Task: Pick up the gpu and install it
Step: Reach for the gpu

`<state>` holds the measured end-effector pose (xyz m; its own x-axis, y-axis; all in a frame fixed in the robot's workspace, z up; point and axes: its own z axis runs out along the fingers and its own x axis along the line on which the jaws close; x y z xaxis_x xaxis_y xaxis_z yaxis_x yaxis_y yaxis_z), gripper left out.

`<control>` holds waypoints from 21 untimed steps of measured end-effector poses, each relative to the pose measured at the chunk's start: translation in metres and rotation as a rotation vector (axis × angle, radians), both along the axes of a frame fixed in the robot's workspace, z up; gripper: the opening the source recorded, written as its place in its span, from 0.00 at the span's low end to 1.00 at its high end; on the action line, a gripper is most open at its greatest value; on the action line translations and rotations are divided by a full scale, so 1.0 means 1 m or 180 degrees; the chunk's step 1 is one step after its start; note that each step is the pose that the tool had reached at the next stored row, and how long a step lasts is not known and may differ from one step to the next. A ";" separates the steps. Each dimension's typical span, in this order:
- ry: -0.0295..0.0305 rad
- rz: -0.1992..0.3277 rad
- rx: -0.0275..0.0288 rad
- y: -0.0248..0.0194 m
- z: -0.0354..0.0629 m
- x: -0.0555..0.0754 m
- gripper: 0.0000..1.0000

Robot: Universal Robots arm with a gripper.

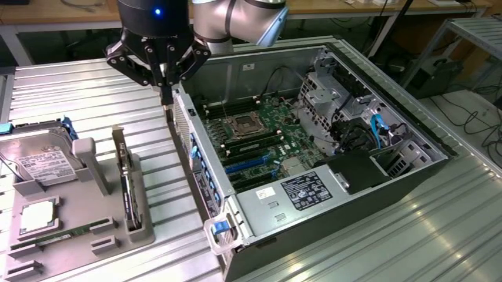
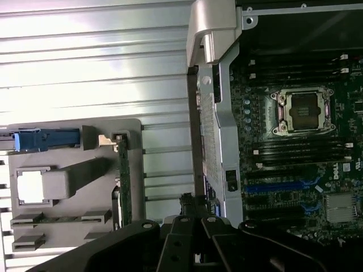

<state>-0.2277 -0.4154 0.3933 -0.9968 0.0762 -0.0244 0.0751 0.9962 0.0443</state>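
Green gpu [image 1: 126,182] sits in its grey holder [image 1: 93,167]; exterior view shows claw [image 1: 166,97] closed, empty, above case wall [image 1: 182,120].

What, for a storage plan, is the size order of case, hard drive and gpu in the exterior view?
1. Case
2. Hard drive
3. Gpu, seen edge-on, so unsure against the drive.

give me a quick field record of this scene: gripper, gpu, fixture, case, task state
gripper: shut, holding nothing, poised over the computer case's wall nearest the fixture
gpu: standing on edge in a slot of the gray fixture, untouched
gray fixture: on the exterior view's left of the case; also holds a hard drive and a memory stick
computer case: lying open, motherboard exposed
task state: gpu not yet picked up
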 end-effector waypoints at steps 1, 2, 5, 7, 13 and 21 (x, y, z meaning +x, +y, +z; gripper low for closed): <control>0.0000 0.0000 0.0000 -0.0010 0.0000 -0.001 0.11; 0.0000 -0.0001 0.0000 -0.0020 0.0000 -0.002 0.11; 0.0000 0.0000 0.0000 -0.0061 0.0000 -0.005 0.11; 0.0000 0.0000 0.0000 -0.0108 0.0000 -0.009 0.11; 0.0000 0.0000 0.0003 -0.0162 -0.0001 -0.025 0.11; 0.0000 0.0005 0.0005 -0.0176 -0.0007 -0.057 0.11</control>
